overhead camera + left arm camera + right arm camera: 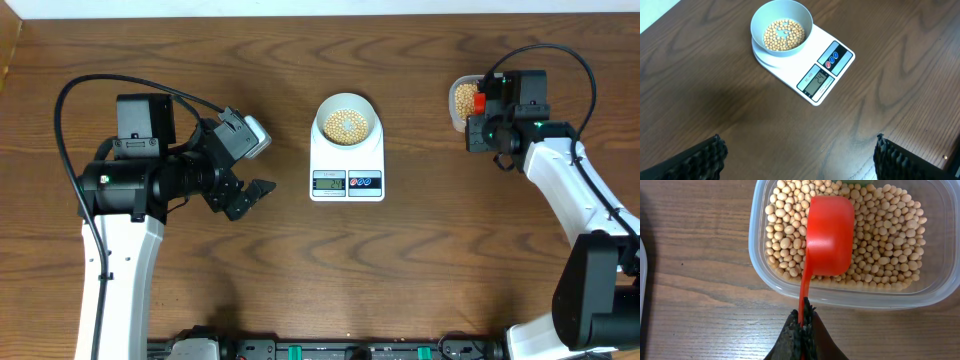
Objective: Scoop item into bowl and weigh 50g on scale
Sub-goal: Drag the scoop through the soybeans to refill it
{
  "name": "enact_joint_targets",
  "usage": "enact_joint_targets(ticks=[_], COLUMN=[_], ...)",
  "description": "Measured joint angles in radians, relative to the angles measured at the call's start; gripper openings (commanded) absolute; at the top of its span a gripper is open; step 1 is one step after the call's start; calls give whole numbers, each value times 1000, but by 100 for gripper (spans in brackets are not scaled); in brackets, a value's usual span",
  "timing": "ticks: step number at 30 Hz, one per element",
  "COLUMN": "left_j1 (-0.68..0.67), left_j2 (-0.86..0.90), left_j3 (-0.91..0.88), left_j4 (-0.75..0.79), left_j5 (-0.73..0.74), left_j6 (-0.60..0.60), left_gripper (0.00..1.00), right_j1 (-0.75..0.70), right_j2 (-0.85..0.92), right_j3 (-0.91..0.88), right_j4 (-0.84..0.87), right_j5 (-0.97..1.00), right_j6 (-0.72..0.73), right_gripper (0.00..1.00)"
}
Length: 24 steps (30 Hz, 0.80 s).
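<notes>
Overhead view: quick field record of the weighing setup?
bowl: on the scale, beans covering its bottom
scale: mid-table, reading 24
tub: far right, holds many beans
scoop: red, on the tub's beans
right hand: shut on scoop handle
left hand: open, empty, left of scale

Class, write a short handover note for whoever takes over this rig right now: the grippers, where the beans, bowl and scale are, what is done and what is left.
Left gripper: open, empty, over bare table beside the scale.
Right gripper: shut on the handle of the red scoop, whose cup is over the beans in the clear tub.
Bowl: on the scale, with a layer of beans in it.
Done: some beans are in the bowl.
Left: the display reads 24; probably keep scooping until it shows 50 g.
</notes>
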State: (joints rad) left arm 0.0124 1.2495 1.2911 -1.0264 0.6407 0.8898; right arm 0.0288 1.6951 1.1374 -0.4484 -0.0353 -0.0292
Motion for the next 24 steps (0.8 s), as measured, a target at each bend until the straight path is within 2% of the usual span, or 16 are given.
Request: enact_joint_targets(ticks=[24], left_j1=[0], left_j2=[0], left_j3=[0], left_j4=[0], left_j5=[0], left_j6=[0], left_gripper=[96], right_j1=[-25], right_j2=[49], right_j3=[14], right_j4=[24], right_j5=[-72], right_j6=[42], right_gripper=[1])
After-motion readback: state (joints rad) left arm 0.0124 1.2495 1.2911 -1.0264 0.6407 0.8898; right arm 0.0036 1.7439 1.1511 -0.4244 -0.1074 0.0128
